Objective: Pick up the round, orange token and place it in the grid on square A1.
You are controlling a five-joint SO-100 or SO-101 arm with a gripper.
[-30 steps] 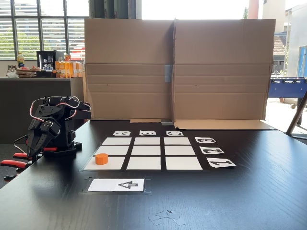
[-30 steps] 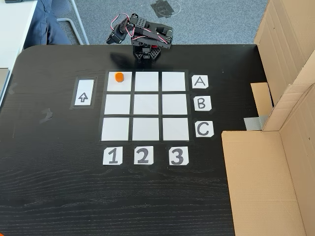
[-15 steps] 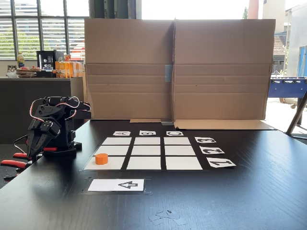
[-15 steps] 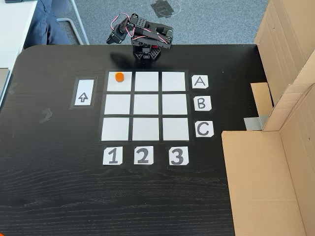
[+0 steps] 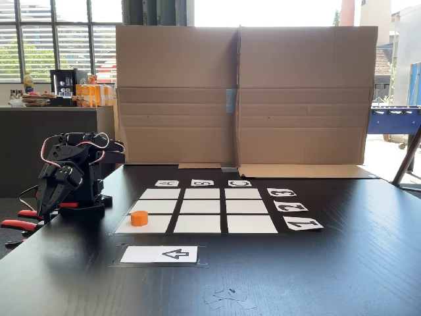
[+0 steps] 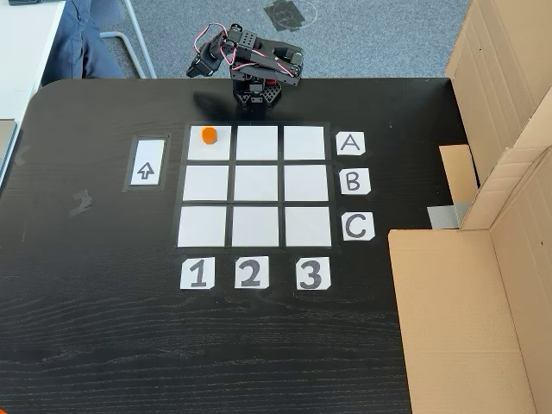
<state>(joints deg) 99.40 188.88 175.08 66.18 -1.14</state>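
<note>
The orange token stands upright on square A1, near that cell's edge closest to the arm, in the corner of the grid by card A's row and card 1's column. In the low fixed view the token sits on the front left cell. The black arm is folded up at the table's edge behind the grid. Its gripper hangs well clear of the token, shut with nothing in it.
A white card with a black arrow lies beside the grid. Tall cardboard walls close off one side of the black table. Red-handled tools lie by the arm's base, and tape scraps lie near the front edge.
</note>
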